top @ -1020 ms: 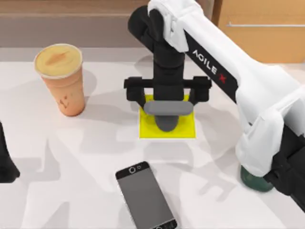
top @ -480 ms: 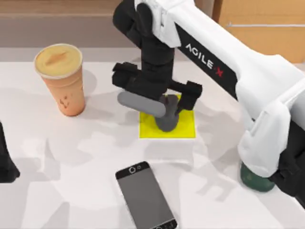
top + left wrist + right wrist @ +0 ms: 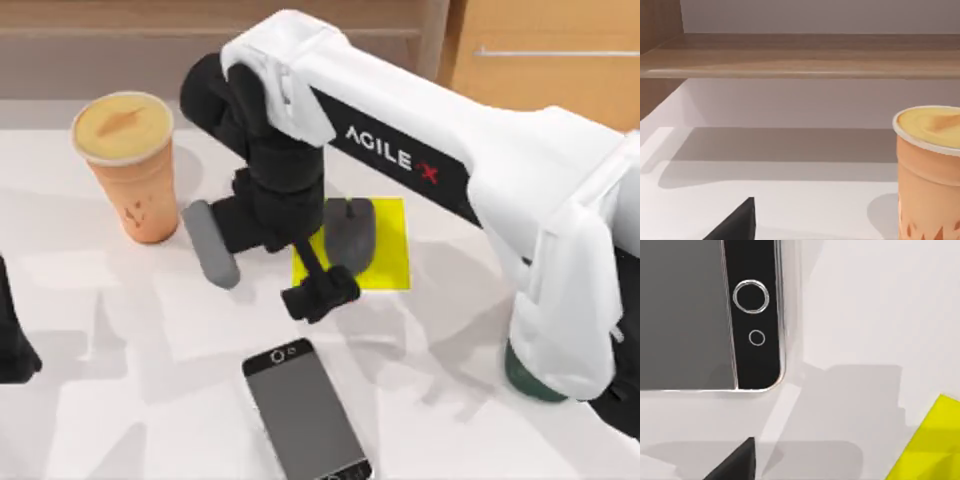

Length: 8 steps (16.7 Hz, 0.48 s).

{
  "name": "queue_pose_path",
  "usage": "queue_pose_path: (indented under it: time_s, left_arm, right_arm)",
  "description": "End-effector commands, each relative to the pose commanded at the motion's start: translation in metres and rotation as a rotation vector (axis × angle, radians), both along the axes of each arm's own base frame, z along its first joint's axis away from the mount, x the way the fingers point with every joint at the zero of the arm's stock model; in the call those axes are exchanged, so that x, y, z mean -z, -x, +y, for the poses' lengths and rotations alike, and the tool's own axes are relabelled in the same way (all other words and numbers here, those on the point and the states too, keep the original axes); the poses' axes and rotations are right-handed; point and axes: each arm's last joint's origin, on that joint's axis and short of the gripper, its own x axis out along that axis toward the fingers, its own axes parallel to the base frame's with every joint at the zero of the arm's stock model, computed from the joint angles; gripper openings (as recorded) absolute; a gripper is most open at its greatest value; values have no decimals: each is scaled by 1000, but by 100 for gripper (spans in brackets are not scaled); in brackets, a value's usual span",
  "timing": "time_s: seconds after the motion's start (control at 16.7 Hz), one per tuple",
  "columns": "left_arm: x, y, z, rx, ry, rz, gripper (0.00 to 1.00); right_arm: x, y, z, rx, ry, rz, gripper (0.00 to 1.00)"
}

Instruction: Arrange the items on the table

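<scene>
The dark grey mouse (image 3: 348, 235) lies on the yellow pad (image 3: 390, 250) at the table's middle. My right gripper (image 3: 283, 252) hovers just left of the pad, open and holding nothing, between the mouse and the smartphone (image 3: 305, 415). The phone lies flat near the front edge, and its camera end (image 3: 752, 315) and a corner of the pad (image 3: 935, 450) appear in the right wrist view. The orange cup (image 3: 128, 165) stands upright at the back left and also appears as the cup (image 3: 930, 170) in the left wrist view. My left gripper (image 3: 10, 345) is parked at the left edge.
A dark green stand (image 3: 535, 380) sits at the front right, partly under my right arm. A wooden cabinet (image 3: 545, 60) and a shelf run along the back. Bare white tabletop (image 3: 120, 380) lies at the front left.
My right gripper has swung left off the pad while turning about its wrist, leaving the mouse uncovered on the pad. Cup, phone and left arm have not moved.
</scene>
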Motion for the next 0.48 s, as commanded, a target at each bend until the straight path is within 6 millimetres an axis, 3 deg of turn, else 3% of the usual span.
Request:
queue_pose_path:
  time_s: [0.48]
  left_arm:
    - [0, 0, 0, 0, 0, 0, 100]
  right_arm:
    - [-6, 69, 4, 971, 61, 11, 100]
